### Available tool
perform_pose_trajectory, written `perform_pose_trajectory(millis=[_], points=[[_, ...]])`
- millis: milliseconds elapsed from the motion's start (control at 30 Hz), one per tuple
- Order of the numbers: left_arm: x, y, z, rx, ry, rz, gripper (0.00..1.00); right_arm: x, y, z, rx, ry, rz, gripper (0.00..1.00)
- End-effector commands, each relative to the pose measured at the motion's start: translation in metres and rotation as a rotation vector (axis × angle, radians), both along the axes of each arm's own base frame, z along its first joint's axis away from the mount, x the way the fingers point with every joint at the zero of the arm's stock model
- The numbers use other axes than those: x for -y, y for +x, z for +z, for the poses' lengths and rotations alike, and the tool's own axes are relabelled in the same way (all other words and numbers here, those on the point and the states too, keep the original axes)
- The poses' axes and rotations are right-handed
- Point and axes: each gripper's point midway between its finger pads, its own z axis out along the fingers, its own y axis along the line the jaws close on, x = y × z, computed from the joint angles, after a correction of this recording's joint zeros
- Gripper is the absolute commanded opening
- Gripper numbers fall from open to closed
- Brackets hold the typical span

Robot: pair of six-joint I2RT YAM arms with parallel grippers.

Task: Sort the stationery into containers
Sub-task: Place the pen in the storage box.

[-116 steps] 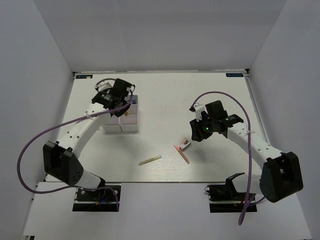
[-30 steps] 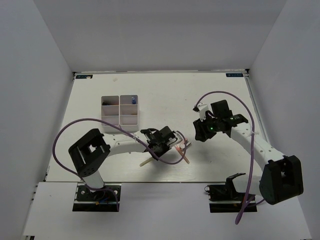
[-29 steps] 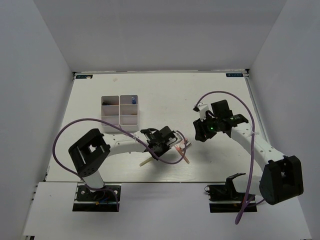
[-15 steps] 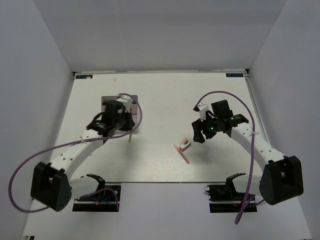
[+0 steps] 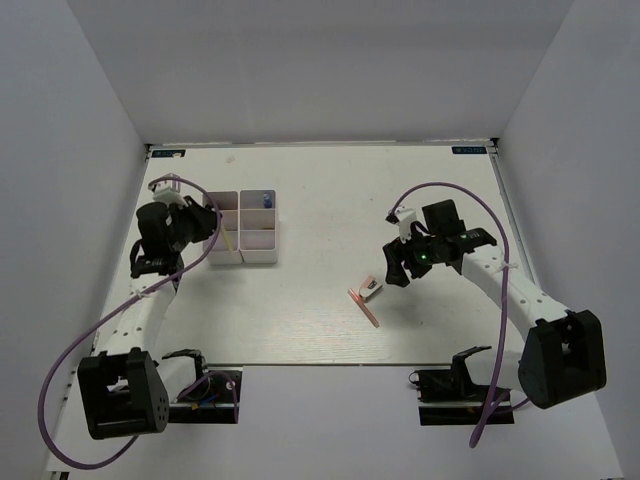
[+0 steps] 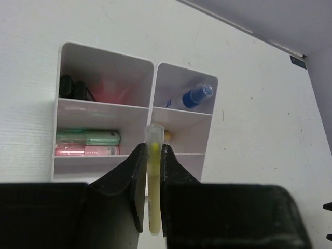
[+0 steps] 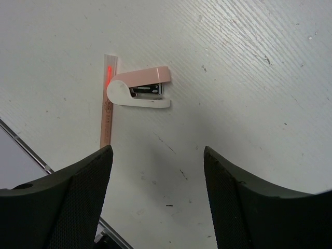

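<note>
My left gripper (image 5: 210, 229) (image 6: 153, 151) is shut on a yellowish stick (image 5: 232, 243) (image 6: 152, 197) and holds it above the near left part of the white six-compartment organizer box (image 5: 275, 243) (image 6: 106, 53). The box holds a blue-capped clear tube (image 6: 189, 97), a green highlighter (image 6: 88, 137), a pink highlighter (image 6: 85, 150) and a black-capped item (image 6: 70, 88). My right gripper (image 5: 396, 270) (image 7: 157, 153) is open and empty, just right of a pink and white stapler (image 5: 371, 288) (image 7: 140, 93) that lies against a pink stick (image 5: 364, 308) (image 7: 107, 106).
White walls close in the table (image 5: 330, 200) on the left, back and right. Purple cables loop from both arms. The table's near edge (image 7: 31, 155) runs across the lower left of the right wrist view.
My left gripper took the yellowish stick from the table's middle, carried it back left over the box, and has now swung to the box's left side. The right arm has barely moved.
</note>
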Motion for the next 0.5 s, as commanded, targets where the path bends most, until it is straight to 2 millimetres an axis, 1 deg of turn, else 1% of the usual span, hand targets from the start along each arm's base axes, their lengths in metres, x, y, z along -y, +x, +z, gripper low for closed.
perform_pose_trajectory(millis=[0, 33, 100, 133, 200, 233, 267, 333, 367, 400, 433, 467], points=[[0.008, 0.010, 0.033, 0.170, -0.009, -0.063, 0.00, -0.003, 0.001, 0.006, -0.008, 0.019, 0.004, 0.73], [0.008, 0.008, 0.026, 0.172, 0.000, -0.069, 0.00, -0.004, 0.001, 0.005, -0.011, 0.021, 0.006, 0.73], [0.007, 0.011, 0.031, 0.214, 0.008, -0.068, 0.00, -0.003, 0.000, 0.002, -0.023, 0.016, 0.004, 0.73], [0.006, 0.009, 0.023, 0.206, 0.013, -0.065, 0.00, -0.004, 0.000, 0.004, -0.021, 0.021, 0.007, 0.73], [0.005, 0.010, 0.024, 0.235, 0.028, -0.052, 0.00, -0.004, 0.001, 0.004, -0.022, 0.021, 0.006, 0.73], [0.006, 0.005, 0.008, 0.210, 0.033, -0.052, 0.00, -0.004, 0.001, 0.002, -0.025, 0.018, 0.006, 0.73], [0.005, 0.005, 0.012, 0.251, 0.063, -0.036, 0.00, -0.005, 0.000, 0.003, -0.023, 0.020, 0.011, 0.73], [-0.008, 0.002, 0.000, 0.268, 0.112, 0.048, 0.00, -0.005, -0.001, 0.002, -0.032, 0.022, 0.010, 0.73], [-0.008, 0.000, -0.005, 0.263, 0.117, 0.058, 0.00, -0.005, -0.001, 0.001, -0.033, 0.022, 0.010, 0.73], [-0.016, 0.001, -0.001, 0.281, 0.125, 0.104, 0.00, -0.006, -0.002, 0.000, -0.043, 0.023, 0.013, 0.73], [-0.023, 0.001, -0.004, 0.277, 0.132, 0.144, 0.00, -0.005, -0.001, 0.000, -0.042, 0.027, 0.011, 0.73], [-0.024, 0.000, -0.005, 0.273, 0.127, 0.158, 0.00, -0.006, -0.002, 0.000, -0.046, 0.027, 0.017, 0.73]])
